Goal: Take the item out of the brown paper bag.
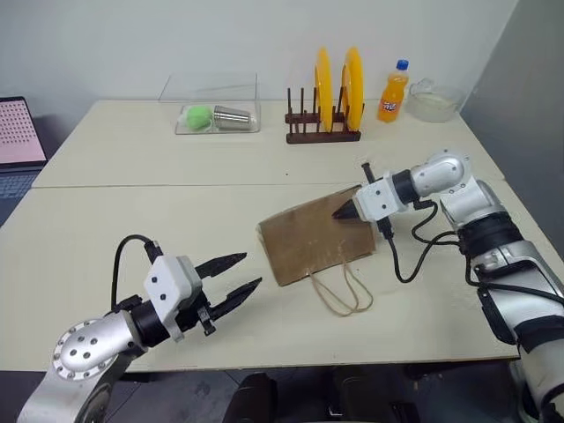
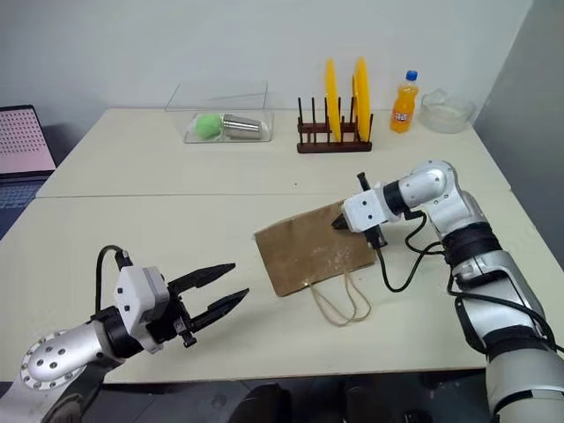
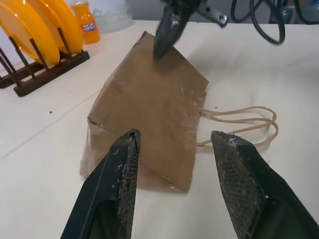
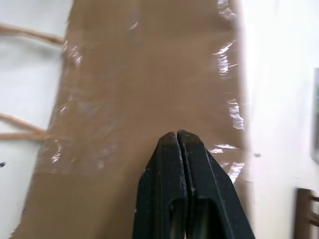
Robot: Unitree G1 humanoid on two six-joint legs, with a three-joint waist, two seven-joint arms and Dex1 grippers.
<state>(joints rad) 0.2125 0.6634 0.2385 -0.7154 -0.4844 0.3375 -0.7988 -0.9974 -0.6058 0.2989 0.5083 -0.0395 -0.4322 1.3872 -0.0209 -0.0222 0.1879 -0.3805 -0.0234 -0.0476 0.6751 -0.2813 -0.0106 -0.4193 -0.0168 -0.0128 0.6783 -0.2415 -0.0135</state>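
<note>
The brown paper bag [image 1: 313,238] lies flat on the table, its two cord handles [image 1: 344,295] trailing toward the near edge. The item is in plain view. My right gripper [image 1: 339,212] is shut with nothing between its fingers. Its tip hovers at the bag's far right corner, and the right wrist view shows the tip [image 4: 178,133] over the brown paper [image 4: 149,74]. My left gripper [image 1: 252,270] stands open to the left of the bag, pointing at it with a gap of bare table between. In the left wrist view the bag [image 3: 149,99] lies past the spread fingers [image 3: 122,169].
At the back stand a wooden rack with yellow plates [image 1: 324,123], an orange soda bottle [image 1: 393,92], a glass bowl [image 1: 432,101] and a clear box [image 1: 211,110] holding a green ball and a metal cup. A laptop [image 1: 18,132] sits at far left.
</note>
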